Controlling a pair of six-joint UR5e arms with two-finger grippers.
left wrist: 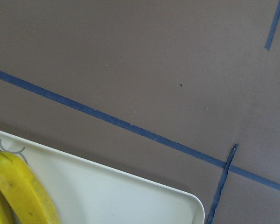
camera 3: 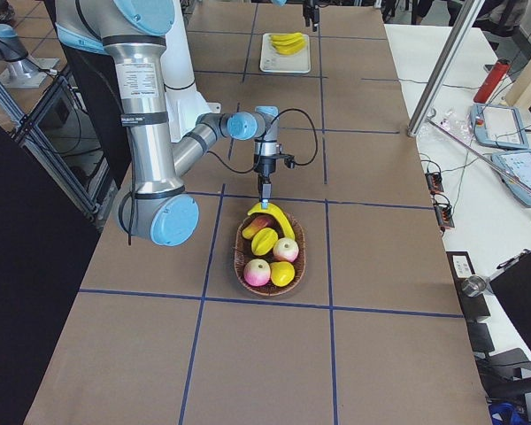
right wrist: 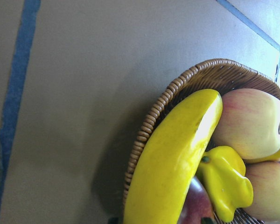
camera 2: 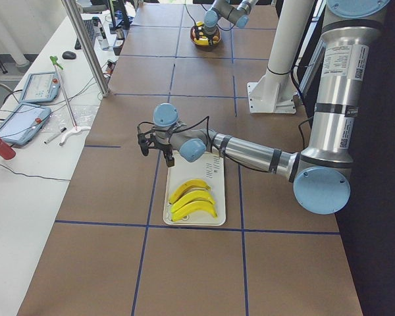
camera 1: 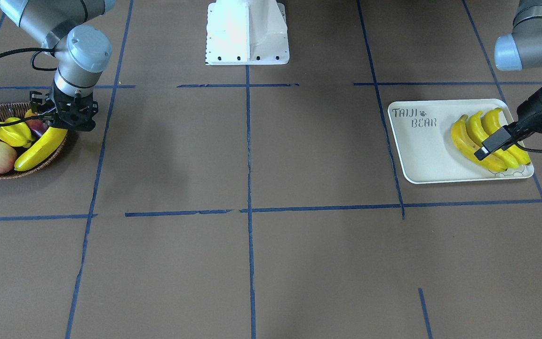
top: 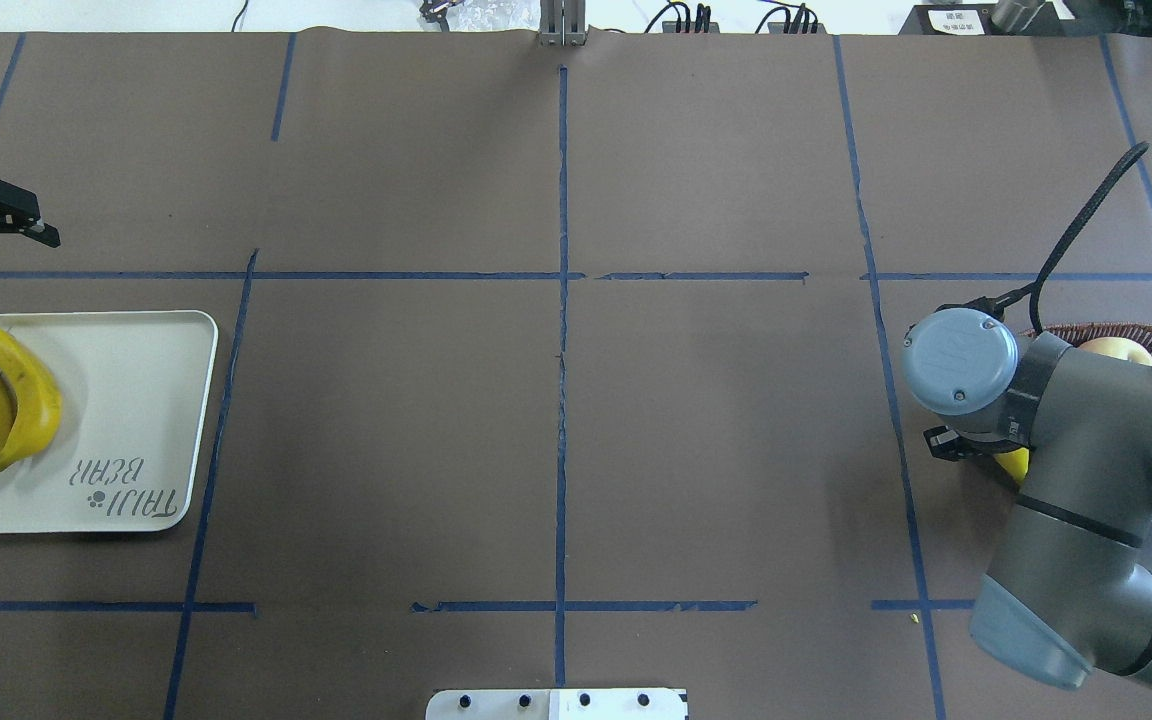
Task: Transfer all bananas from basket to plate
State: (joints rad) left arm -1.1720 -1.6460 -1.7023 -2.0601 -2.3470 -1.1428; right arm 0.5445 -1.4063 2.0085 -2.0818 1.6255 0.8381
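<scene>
Closest in the right wrist view is one yellow banana [right wrist: 172, 158], lying along the rim of the woven basket [right wrist: 177, 88] against a starfruit [right wrist: 224, 179] and apples [right wrist: 252, 123]. From the front, the right gripper [camera 1: 69, 123] sits low over that banana's top end, fingers apart on each side, not squeezing it, and three bananas [camera 1: 464, 139] lie side by side on the white plate [camera 1: 421, 150]. From overhead, the left gripper [top: 6, 250] hangs just past the plate, fingers spread, holding nothing.
</scene>
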